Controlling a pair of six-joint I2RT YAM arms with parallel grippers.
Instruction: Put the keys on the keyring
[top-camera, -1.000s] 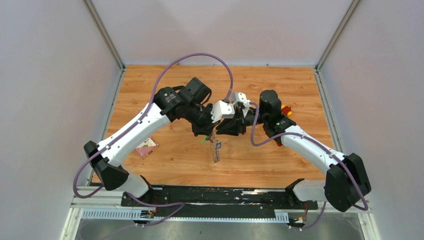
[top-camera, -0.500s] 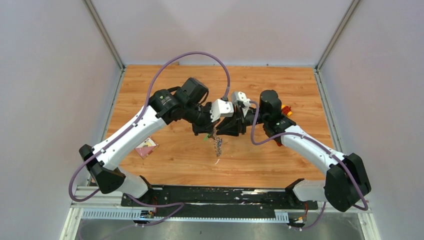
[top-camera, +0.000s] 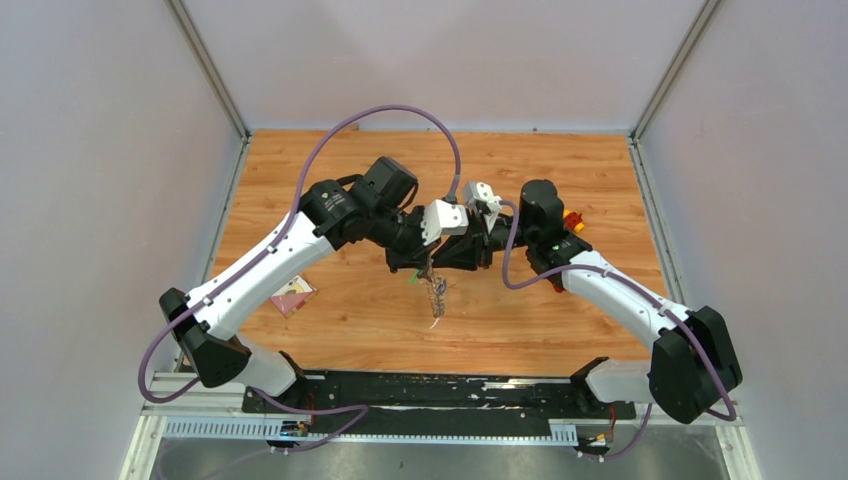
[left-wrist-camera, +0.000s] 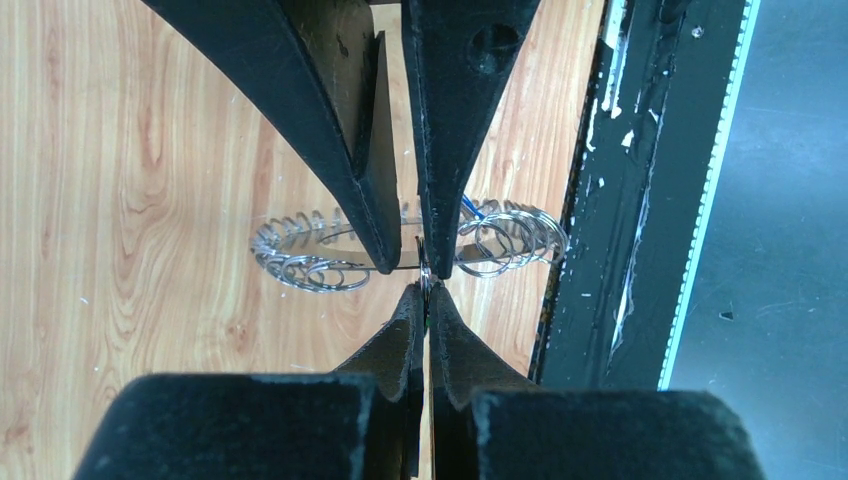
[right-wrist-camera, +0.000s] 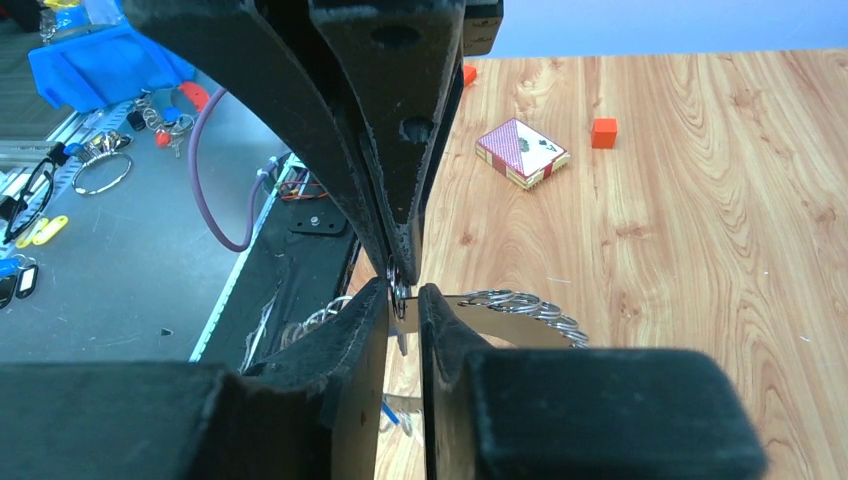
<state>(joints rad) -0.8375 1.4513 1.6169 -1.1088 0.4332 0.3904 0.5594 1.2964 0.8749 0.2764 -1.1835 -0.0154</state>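
From above, the left arm (top-camera: 270, 262) and right arm (top-camera: 612, 290) bend inward, the keyring (top-camera: 436, 297) dangling over the table (top-camera: 350, 325) between them. Only the wrist views show the left pincer (left-wrist-camera: 425, 292) pinching a key at the keyring, the right pincer (right-wrist-camera: 403, 300) narrowly parted around it.

From here I get bright, even light from overhead with only faint shadows on the table (top-camera: 370, 320), small glints on the keyring (left-wrist-camera: 300, 270) at 9 o'clock in the left wrist view, and soft, out-of-focus black fingers (left-wrist-camera: 250, 430) filling 6 o'clock in both wrist views.
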